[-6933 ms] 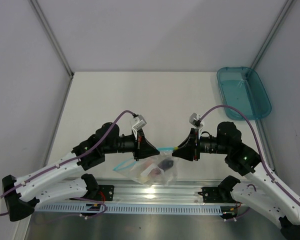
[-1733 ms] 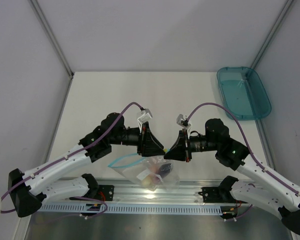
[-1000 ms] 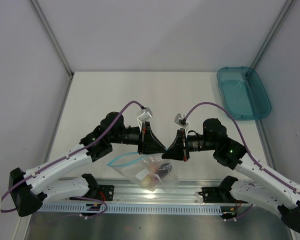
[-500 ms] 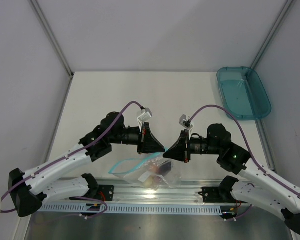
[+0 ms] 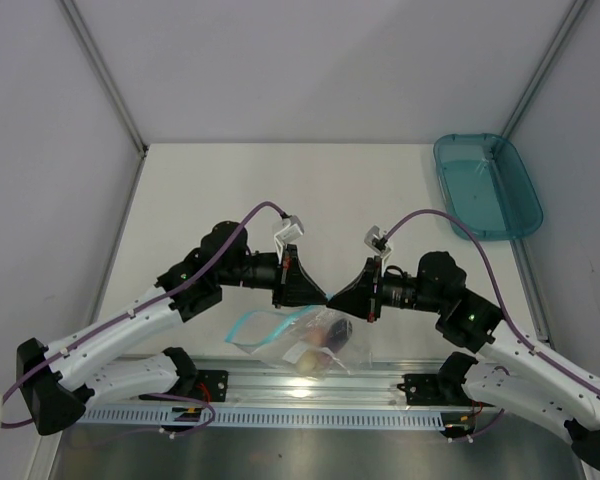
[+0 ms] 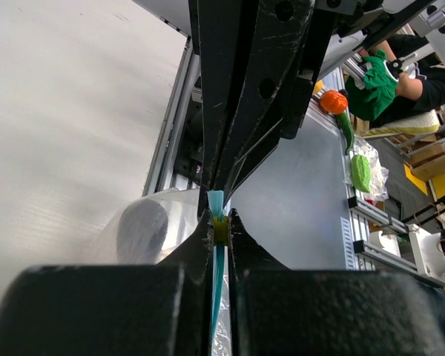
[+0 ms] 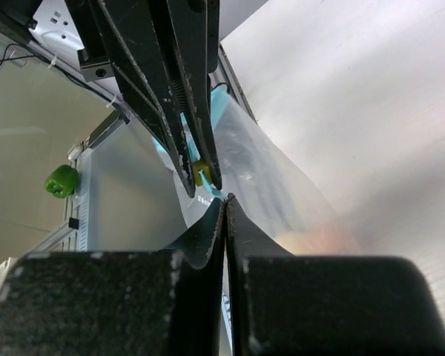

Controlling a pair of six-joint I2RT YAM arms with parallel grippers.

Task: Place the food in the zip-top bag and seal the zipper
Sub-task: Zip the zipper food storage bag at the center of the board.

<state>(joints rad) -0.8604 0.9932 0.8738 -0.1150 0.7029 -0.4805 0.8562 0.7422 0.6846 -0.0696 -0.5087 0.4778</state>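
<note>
overhead looks down; close wrist views face each other, sharing zipper (image 6: 216, 204).

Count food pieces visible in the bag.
3: an orange-pink piece beside a dark purple piece at the zip-top bag's right, a pale piece at its near edge. Glare may hide others.

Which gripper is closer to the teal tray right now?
Right. The right gripper is shut on the zipper near the table's front middle, with the teal tray at the far right corner. The left gripper pinches the same zipper, tip to tip, farther from the tray.
</note>
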